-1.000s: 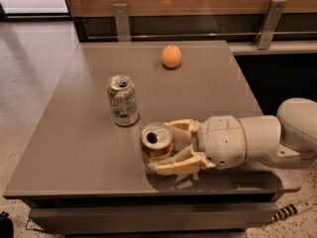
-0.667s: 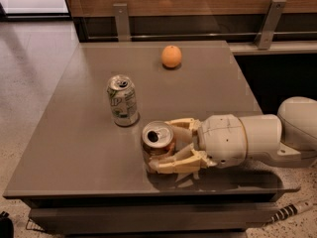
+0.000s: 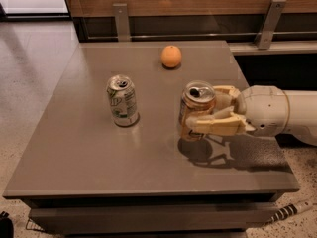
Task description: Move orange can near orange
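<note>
The orange can (image 3: 195, 104), coppery brown with a silver top, is held upright a little above the table; its shadow lies on the table below it. My gripper (image 3: 195, 114) reaches in from the right and is shut on the can, one finger in front of it and one behind. The orange (image 3: 171, 56), small and round, sits on the table at the back, beyond the can and slightly to its left, well apart from it.
A green-and-white silver can (image 3: 122, 100) stands upright left of the held can. The grey table (image 3: 89, 152) has its front edge near the bottom. A wood-panelled wall with metal brackets (image 3: 121, 21) runs behind the table.
My gripper has lifted the orange can off the table and carried it back toward the orange. The green-and-white can and the orange have not moved on the table.
</note>
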Controlling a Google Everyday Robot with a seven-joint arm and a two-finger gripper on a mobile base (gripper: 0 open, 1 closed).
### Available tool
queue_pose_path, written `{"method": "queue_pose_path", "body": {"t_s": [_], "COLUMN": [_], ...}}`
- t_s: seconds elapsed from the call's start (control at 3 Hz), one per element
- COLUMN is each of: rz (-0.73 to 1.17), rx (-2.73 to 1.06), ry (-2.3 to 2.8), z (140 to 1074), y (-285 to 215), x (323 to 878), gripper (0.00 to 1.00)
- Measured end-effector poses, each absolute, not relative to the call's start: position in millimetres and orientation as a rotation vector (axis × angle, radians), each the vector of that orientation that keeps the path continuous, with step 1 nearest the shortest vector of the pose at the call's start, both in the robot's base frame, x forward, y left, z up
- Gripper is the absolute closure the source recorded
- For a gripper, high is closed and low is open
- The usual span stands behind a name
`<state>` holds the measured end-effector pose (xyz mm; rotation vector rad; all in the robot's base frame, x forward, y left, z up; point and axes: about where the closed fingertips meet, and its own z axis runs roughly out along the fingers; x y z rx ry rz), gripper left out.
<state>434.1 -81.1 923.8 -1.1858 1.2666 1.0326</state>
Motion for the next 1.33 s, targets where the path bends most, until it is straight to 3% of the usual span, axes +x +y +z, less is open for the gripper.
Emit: {"method": "queue_pose_path", "body": {"t_s": [1.0,1.33], "rz": [0.924,0.807], "rx": [-1.032,-0.930], "ry": [1.416,1.496], "z": [979.5,982.8], "y": [-177.6,-217.6], "x": [550.1,605.6], "gripper": [1.00,1.00]}}
